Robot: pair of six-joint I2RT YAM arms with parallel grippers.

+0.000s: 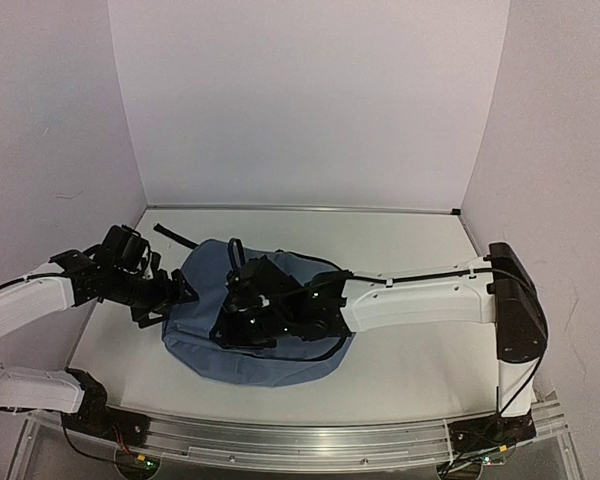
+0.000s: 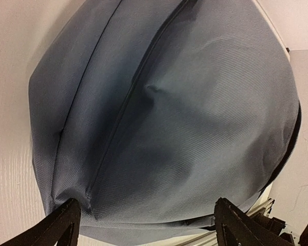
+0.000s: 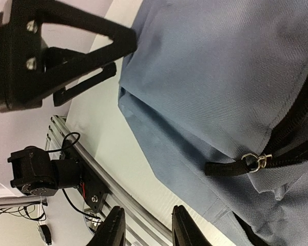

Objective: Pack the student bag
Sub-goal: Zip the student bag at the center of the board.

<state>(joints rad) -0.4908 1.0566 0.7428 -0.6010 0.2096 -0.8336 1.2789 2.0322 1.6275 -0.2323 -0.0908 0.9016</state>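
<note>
Fingers on the left gripper gape wide at the bag, empty, probably to brace it. Meanwhile the right gripper sits half-open, empty, near the zip pull.

One student bag lies on one tabletop. There are two arms, a left arm and a right arm. There are two tools, the left tool and the right tool, each with two fingers. One zipper pull shows, and one metal rail.
</note>
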